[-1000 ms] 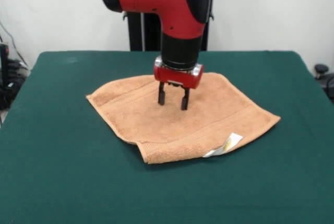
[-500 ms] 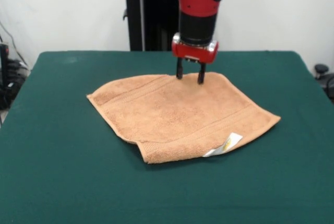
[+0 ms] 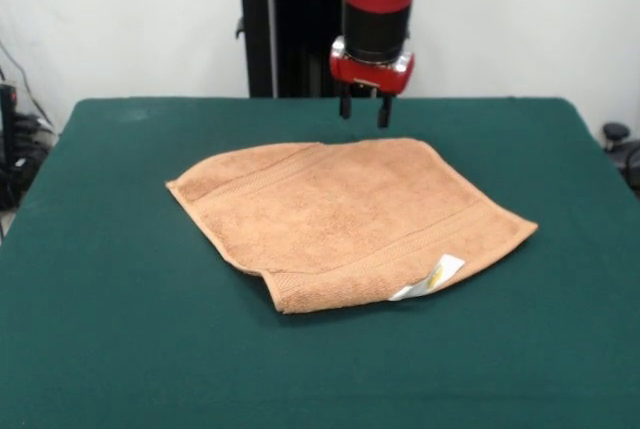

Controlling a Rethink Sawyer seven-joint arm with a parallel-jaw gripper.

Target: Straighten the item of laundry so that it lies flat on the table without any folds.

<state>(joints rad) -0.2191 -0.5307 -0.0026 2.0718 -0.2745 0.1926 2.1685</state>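
Towel (image 3: 345, 219) lay mid-desk (image 3: 120, 349), mostly spread, but the near-left corner was turned under, leaving a doubled edge along the near side by the white label (image 3: 432, 277). Gripper (image 3: 363, 114) hung above the desk beyond the towel's far edge, fingers (image 3: 345, 106) apart, holding nothing, clear of the cloth. Likely step: go for that near fold. To do it well, come down at the folded near-left corner, pinch only the top layer, pull outward and low toward the near-left so the flap opens without dragging the whole towel. Risk: grabbing both layers, bunching the cloth.
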